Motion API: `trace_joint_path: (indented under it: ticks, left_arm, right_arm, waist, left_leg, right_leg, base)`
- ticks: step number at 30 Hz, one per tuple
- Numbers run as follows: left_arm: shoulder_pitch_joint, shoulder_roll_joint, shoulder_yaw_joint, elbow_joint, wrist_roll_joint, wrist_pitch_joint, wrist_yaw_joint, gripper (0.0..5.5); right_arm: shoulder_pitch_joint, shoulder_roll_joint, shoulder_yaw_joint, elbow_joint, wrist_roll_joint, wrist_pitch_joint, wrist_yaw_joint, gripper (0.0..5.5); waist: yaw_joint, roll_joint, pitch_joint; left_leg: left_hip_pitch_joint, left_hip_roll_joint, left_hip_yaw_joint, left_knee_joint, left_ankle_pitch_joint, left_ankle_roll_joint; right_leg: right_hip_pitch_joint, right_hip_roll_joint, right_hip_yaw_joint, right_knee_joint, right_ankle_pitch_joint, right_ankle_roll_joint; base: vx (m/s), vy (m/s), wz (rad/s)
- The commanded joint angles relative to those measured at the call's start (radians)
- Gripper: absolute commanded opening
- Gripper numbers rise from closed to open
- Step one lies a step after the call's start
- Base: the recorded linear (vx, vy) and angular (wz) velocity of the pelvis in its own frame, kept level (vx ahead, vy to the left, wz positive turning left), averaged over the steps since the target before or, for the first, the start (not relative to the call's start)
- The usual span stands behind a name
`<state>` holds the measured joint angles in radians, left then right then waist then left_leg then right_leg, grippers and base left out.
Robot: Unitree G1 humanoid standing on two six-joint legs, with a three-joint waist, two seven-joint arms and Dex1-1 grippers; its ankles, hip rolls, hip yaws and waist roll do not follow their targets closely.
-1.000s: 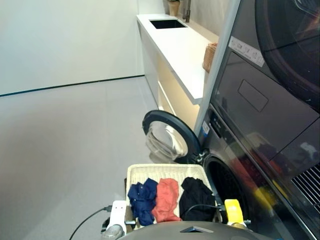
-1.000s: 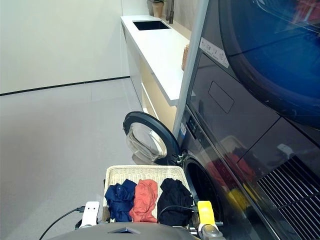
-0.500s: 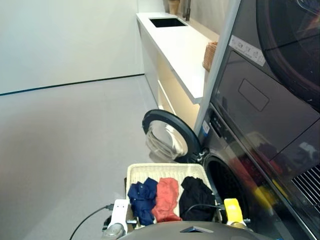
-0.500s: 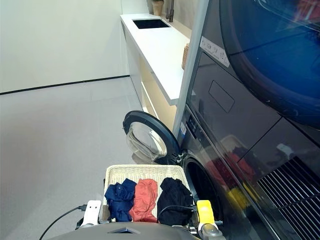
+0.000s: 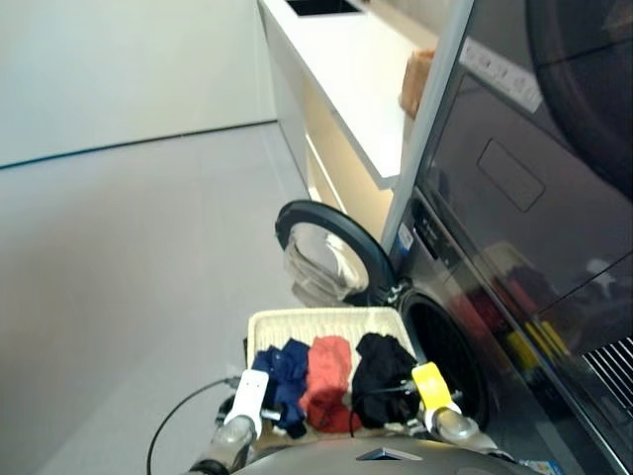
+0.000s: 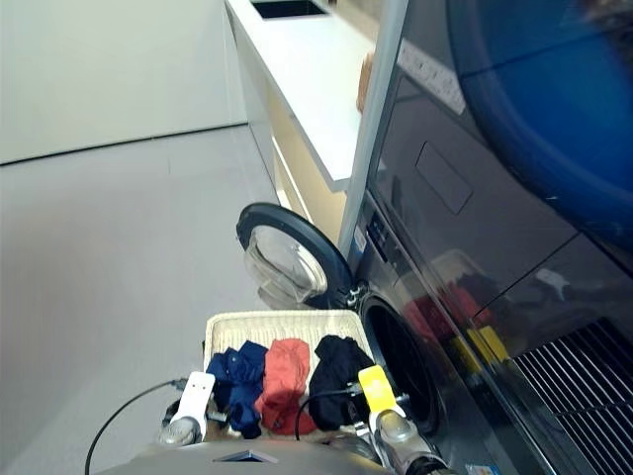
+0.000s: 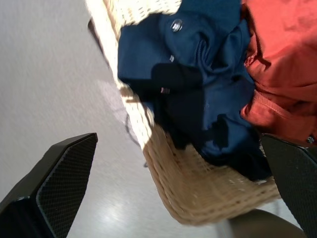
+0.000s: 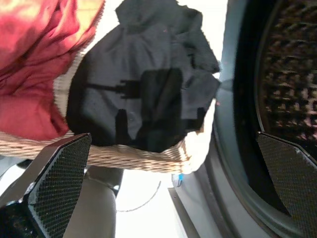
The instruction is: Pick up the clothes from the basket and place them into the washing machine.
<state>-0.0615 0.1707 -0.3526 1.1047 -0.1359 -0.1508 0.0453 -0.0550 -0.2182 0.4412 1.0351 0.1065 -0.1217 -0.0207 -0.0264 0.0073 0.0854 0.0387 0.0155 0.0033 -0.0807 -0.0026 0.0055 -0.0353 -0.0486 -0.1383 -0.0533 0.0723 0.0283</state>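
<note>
The cream wicker basket (image 5: 318, 319) sits on the floor in front of the washing machine (image 5: 450, 361). The machine's porthole door (image 5: 331, 255) is swung open to the left and the drum mouth (image 8: 287, 74) is dark. The clothes lie side by side in the basket: navy (image 5: 282, 371), coral red (image 5: 329, 381) and black (image 5: 381, 381). My left gripper (image 7: 178, 138) hovers open over the navy garment (image 7: 198, 84) at the basket's near left rim. Over the black garment (image 8: 148, 79), beside the drum, my right gripper (image 8: 173, 136) is open and holds nothing.
A dark appliance (image 5: 539, 148) is stacked above the washer. A white counter (image 5: 346, 79) with a small brown basket (image 5: 415, 84) runs along the wall behind the door. A black cable (image 5: 178, 426) loops from my left gripper in front of the grey floor.
The camera has tilted down and shifted. Both arms have reached a little forward toward the basket's near edge. The clothes lie as before.
</note>
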Motion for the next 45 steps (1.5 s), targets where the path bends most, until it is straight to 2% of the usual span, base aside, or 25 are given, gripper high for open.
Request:
trace_joint_path:
  ticks: [1,6,12,20,27,28,34,39,41,42,45]
  left_arm:
    - [-0.132,0.003,-0.020,-0.013,0.029,-0.048,0.034,5.50]
    - [-0.227,0.013,-0.056,-0.029,0.028,-0.058,0.072,5.50]
    - [-0.328,0.020,-0.066,-0.043,-0.012,-0.067,0.107,5.50]
    - [-0.428,0.051,-0.036,-0.055,-0.070,-0.083,0.159,5.50]
    - [-0.523,0.117,-0.012,-0.056,-0.084,-0.088,0.200,5.50]
    - [-0.534,0.125,-0.003,-0.053,-0.087,-0.089,0.205,5.50]
    - [-0.604,0.165,0.043,-0.074,-0.161,-0.101,0.237,5.50]
    - [-0.642,0.183,0.061,-0.056,-0.193,-0.096,0.235,5.50]
    - [-0.657,0.188,0.070,-0.041,-0.215,-0.091,0.228,1.23]
    - [-0.664,0.190,0.076,-0.031,-0.222,-0.091,0.230,0.00]
    - [-0.659,0.170,0.086,-0.021,-0.242,-0.096,0.221,0.00]
  right_arm:
    - [-0.107,-0.008,0.051,-0.096,-0.034,-0.057,-0.012,5.50]
    - [-0.191,-0.022,0.081,-0.170,-0.034,-0.074,-0.042,5.50]
    - [-0.268,-0.041,0.086,-0.285,0.015,-0.102,-0.062,5.50]
    - [-0.305,-0.057,0.063,-0.398,0.073,-0.143,-0.087,5.50]
    - [-0.353,-0.070,0.067,-0.495,0.091,-0.175,-0.097,5.50]
    - [-0.354,-0.073,0.066,-0.511,0.091,-0.177,-0.098,5.50]
    - [-0.370,-0.084,0.049,-0.577,0.097,-0.196,-0.109,5.50]
    - [-0.373,-0.083,0.036,-0.608,0.108,-0.202,-0.113,5.50]
    - [-0.370,-0.083,0.032,-0.612,0.109,-0.204,-0.115,5.50]
    - [-0.368,-0.081,0.030,-0.605,0.107,-0.204,-0.119,5.50]
    - [-0.353,-0.072,0.023,-0.587,0.110,-0.204,-0.118,5.50]
  waist:
    - [-0.015,-0.035,0.057]
    - [-0.022,-0.041,0.115]
    - [-0.038,-0.052,0.172]
    - [-0.061,-0.059,0.184]
    - [-0.091,-0.064,0.182]
    - [-0.092,-0.060,0.184]
    - [-0.112,-0.051,0.186]
    - [-0.121,-0.049,0.185]
    - [-0.124,-0.048,0.182]
    - [-0.124,-0.047,0.181]
    - [-0.124,-0.047,0.174]
  left_leg:
    - [-0.078,-0.024,0.046,0.022,0.034,-0.023]
    - [-0.194,-0.025,0.052,0.090,0.030,-0.017]
    - [-0.379,-0.025,0.055,0.240,-0.006,-0.010]
    - [-0.604,-0.017,0.056,0.345,-0.020,-0.012]
    - [-0.822,-0.001,0.054,0.488,-0.055,-0.009]
    - [-0.834,0.005,0.048,0.516,-0.092,-0.014]
    - [-0.982,0.016,0.035,0.613,-0.122,-0.013]
    - [-1.061,0.023,0.034,0.671,-0.138,-0.010]
    - [-1.081,0.026,0.031,0.677,-0.141,-0.009]
    - [-1.090,0.026,0.029,0.684,-0.140,-0.009]
    - [-1.091,0.024,0.028,0.683,-0.139,-0.009]
  right_leg:
    - [-0.050,-0.024,0.031,0.076,-0.028,0.088]
    - [-0.161,-0.024,0.043,0.130,-0.024,0.085]
    - [-0.340,-0.030,0.061,0.246,-0.038,0.076]
    - [-0.552,-0.035,0.072,0.323,-0.042,0.074]
    - [-0.753,-0.023,0.085,0.421,-0.054,0.070]
    - [-0.763,-0.018,0.086,0.447,-0.082,0.075]
    - [-0.910,-0.015,0.084,0.541,-0.107,0.072]
    - [-0.984,-0.013,0.081,0.590,-0.118,0.071]
    - [-1.003,-0.012,0.081,0.600,-0.121,0.070]
    - [-1.012,-0.013,0.080,0.609,-0.121,0.071]
    - [-1.016,-0.013,0.075,0.608,-0.121,0.070]
  base:
    - [-0.097,0.015,0.019]
    - [-0.093,0.009,-0.002]
    - [-0.081,0.016,-0.080]
    - [-0.033,0.006,0.027]
    - [-0.035,0.010,-0.023]
    - [0.053,0.006,-0.105]
    - [0.008,0.002,-0.021]
    - [0.000,0.000,0.000]
    - [0.000,0.000,0.000]
    - [0.000,0.000,0.000]
    - [0.000,0.000,0.000]
